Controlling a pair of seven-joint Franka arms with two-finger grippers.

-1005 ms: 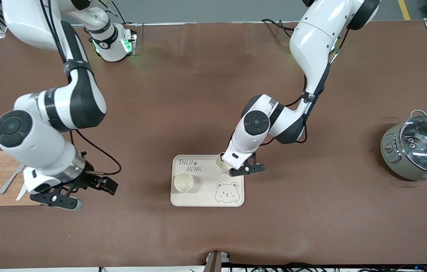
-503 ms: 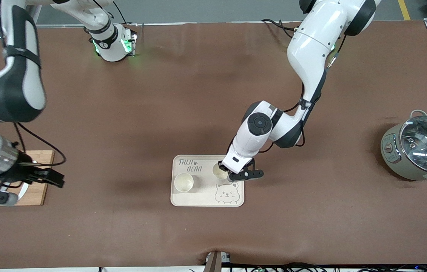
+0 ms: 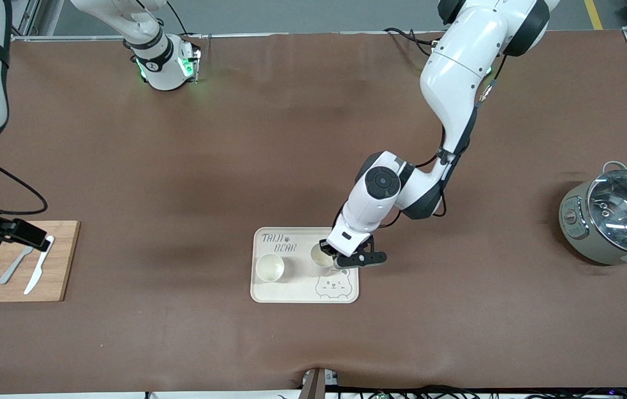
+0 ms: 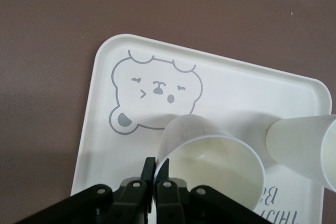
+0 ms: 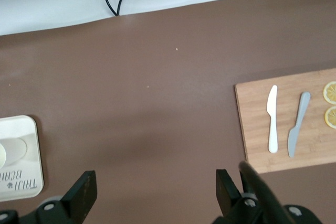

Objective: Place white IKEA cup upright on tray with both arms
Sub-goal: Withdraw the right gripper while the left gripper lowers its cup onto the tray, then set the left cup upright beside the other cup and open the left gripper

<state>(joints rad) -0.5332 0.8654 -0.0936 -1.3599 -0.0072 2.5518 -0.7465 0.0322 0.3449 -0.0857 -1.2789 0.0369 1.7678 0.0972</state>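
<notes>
Now the left gripper [image 3: 342,259] is pinching the rim of an upright cup [image 3: 321,256] on the tray [image 3: 296,295], beside another cup [image 3: 270,267]. Releasing carelessly could tip it. The right gripper [image 5: 152,192] is moving wide open over bare table near the board [image 3: 58,260].

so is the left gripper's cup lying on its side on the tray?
No: in the left wrist view the cup stands mouth-up on the tray, with the left gripper pinching its rim.
</notes>
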